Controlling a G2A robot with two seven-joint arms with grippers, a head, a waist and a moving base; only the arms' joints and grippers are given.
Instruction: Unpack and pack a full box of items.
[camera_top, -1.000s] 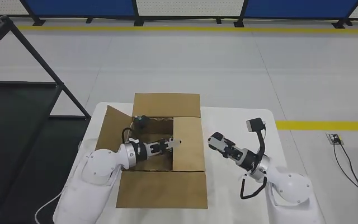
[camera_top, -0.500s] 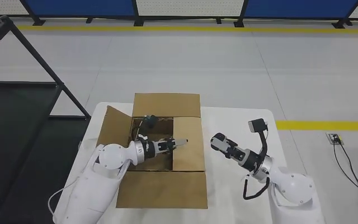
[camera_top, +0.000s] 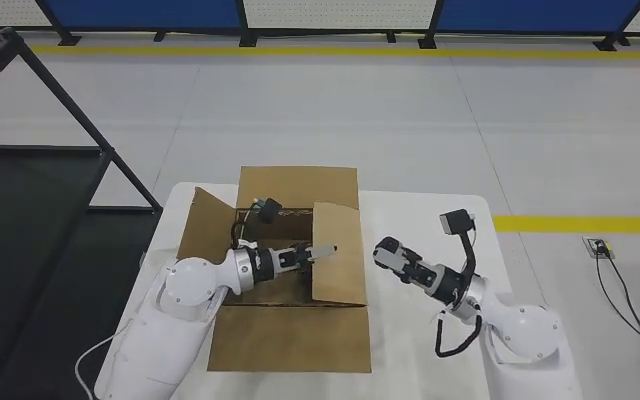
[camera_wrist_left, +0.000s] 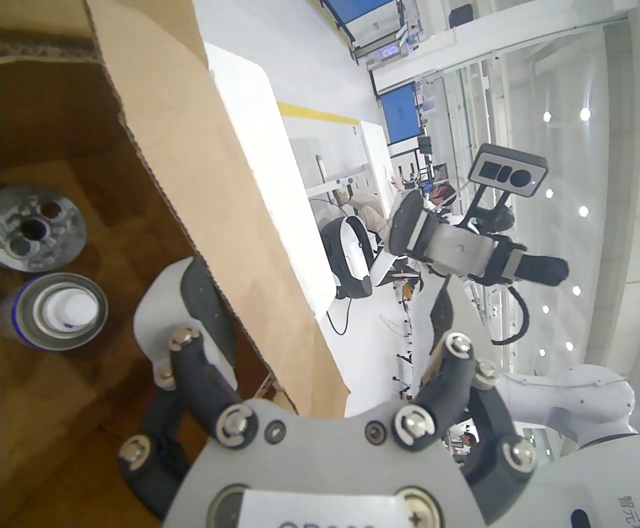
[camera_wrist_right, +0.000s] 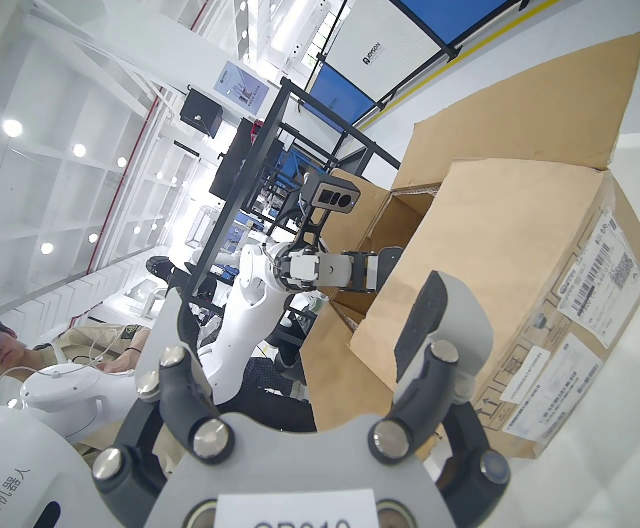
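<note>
A big brown box (camera_top: 290, 340) sits on the white desk (camera_top: 430, 210). Its top is open. Two of its flaps lie folded out flat, and a third stands tilted up and outward. The fourth flap (camera_top: 338, 255), on the side next to the right claw, is tipped up and leans in over the hole of the box.

The left claw (camera_top: 322, 250) is at the free edge of that tipped flap, over the open box. Its fingers (camera_wrist_left: 185, 300) are spread apart. One finger is inside the box with its pad against the inner face of the flap. The other finger is on the outer side, so the flap stands between the two.

The right claw (camera_top: 383, 250) hangs over the desk just beside the box, on the flap side. It does not touch the box. Its fingers (camera_wrist_right: 440, 320) are spread wide and there is nothing between them.

Deep in the box, two things stand side by side. One is a spray can (camera_wrist_left: 60, 312) with a white cap and a blue ring around its top. The other is a round grey metal wheel (camera_wrist_left: 37, 235) with holes in it.

The outer wall of the box that faces the right claw has white paper stickers (camera_wrist_right: 595, 280) on it.
</note>
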